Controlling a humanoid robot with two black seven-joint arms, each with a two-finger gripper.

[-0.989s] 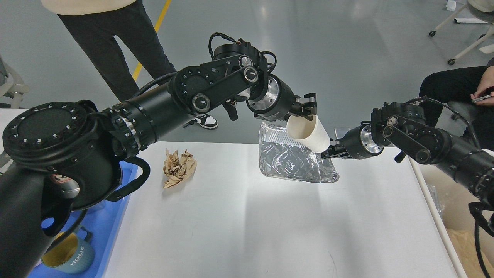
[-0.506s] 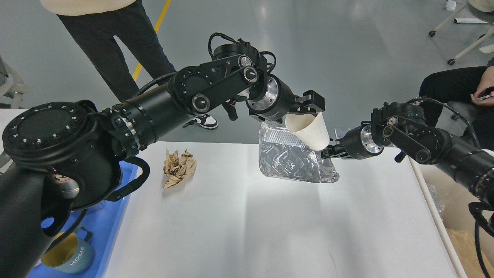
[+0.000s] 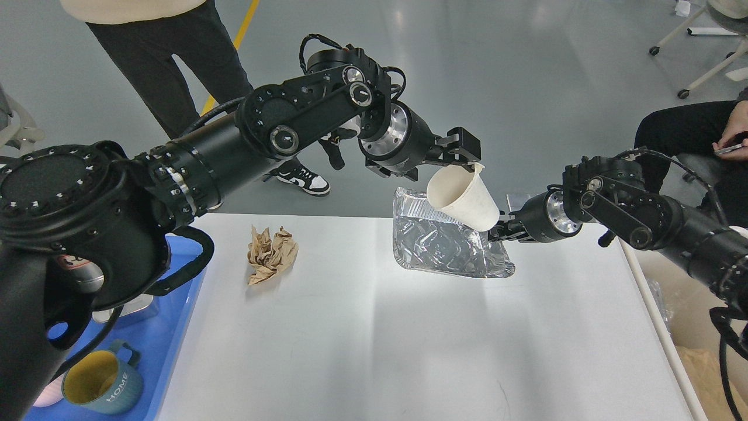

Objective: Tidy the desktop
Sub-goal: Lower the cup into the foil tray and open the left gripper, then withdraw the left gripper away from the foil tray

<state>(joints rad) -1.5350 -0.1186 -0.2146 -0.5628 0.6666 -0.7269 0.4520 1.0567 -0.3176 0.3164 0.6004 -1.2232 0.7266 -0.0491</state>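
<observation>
Head view: left gripper (image 3: 467,166) open at white paper cup (image 3: 461,199) rim, tilted above foil container (image 3: 444,248). Right gripper (image 3: 497,232) grips foil's edge, holding it above desktop. Crumpled brown paper (image 3: 270,253) lies apart.

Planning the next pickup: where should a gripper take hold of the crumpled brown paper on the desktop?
Probably from straight above, closing across the crumpled brown paper at its bunched middle. It lies low and loose on the desktop, with open surface on every side.

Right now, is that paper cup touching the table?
Apart. The head view shows the paper cup let go by the left gripper, tilted above the foil tray, off the desktop.
</observation>
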